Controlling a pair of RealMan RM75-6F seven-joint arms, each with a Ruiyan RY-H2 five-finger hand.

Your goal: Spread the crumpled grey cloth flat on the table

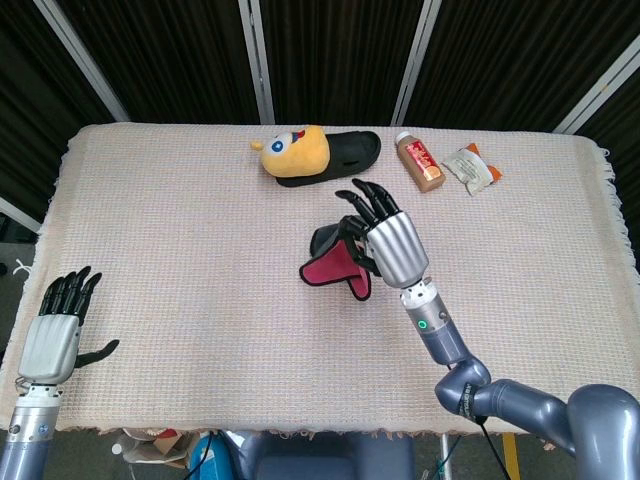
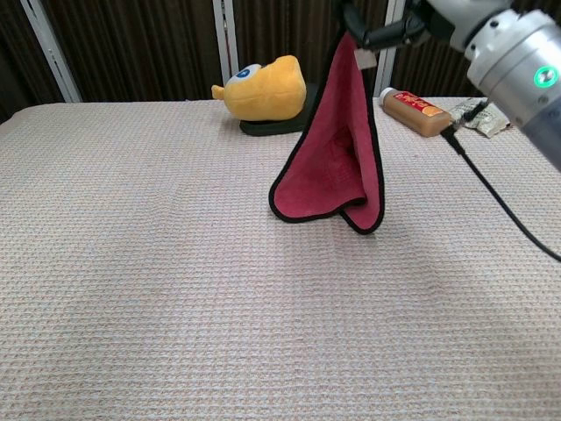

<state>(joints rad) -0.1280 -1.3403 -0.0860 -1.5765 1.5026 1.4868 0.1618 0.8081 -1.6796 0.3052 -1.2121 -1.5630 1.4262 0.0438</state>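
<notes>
Red inner face of the cloth (image 1: 333, 270) shows in the head view, dark grey side partly hidden behind the right hand (image 1: 390, 245). That hand is raised over mid-desk (image 1: 180, 230); its fingers (image 1: 362, 195) point away from the robot, and the pinch itself is hidden. Left hand (image 1: 58, 330) sits at the near left desk edge, fingers straight and apart, holding nothing. Slipper (image 1: 315, 155), bottle (image 1: 420, 162) and wrapper (image 1: 472, 167) lie along the far edge.

Chest view: right hand is cut off at the top; dark fingers (image 2: 386, 33) grip the cloth's upper corner. Cloth hangs in a folded drape, lower edge at or just above the desk; cannot tell which.
</notes>
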